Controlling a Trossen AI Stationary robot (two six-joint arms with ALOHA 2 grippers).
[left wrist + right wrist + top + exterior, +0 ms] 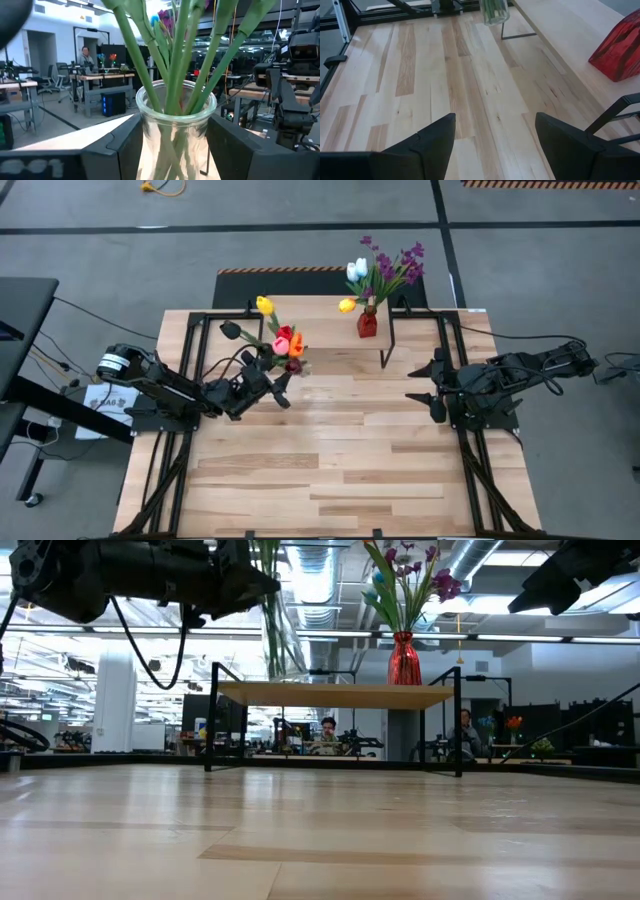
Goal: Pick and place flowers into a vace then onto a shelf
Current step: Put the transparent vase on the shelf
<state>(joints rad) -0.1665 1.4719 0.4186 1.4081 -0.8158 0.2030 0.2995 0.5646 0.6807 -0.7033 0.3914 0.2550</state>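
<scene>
My left gripper (pixel 172 150) is clamped around a clear glass vase (pixel 176 127) with a rounded rim, one dark finger (pixel 115 150) pressed on each side of its body, so the glass sits squarely between my fingertips. Out of its mouth rise the long green stems of the artificial tulips (pixel 283 340), whose yellow, red, orange, pink and dark heads fan out beyond my claw in the view from above. From table height the vase hangs in the air, clear of the large light wood-plank tabletop (pixel 330 450) and higher than the small raised light-wood shelf on thin black legs (pixel 335 693). In the overhead view I hold it beside the shelf's left end, over the far left part of the table. On the shelf, towards its right end, stands a red faceted vase (pixel 403 660) upright, carrying white and yellow tulips with sprigs of small purple blossoms (pixel 385 268); it is well apart from the vase I grip. My right gripper (pixel 495 145) waits over the right side of the table near the shelf's right end, its two dark fingers spread apart with bare planks showing between them and nothing in their grasp. People sit at desks in the room beyond the table.
</scene>
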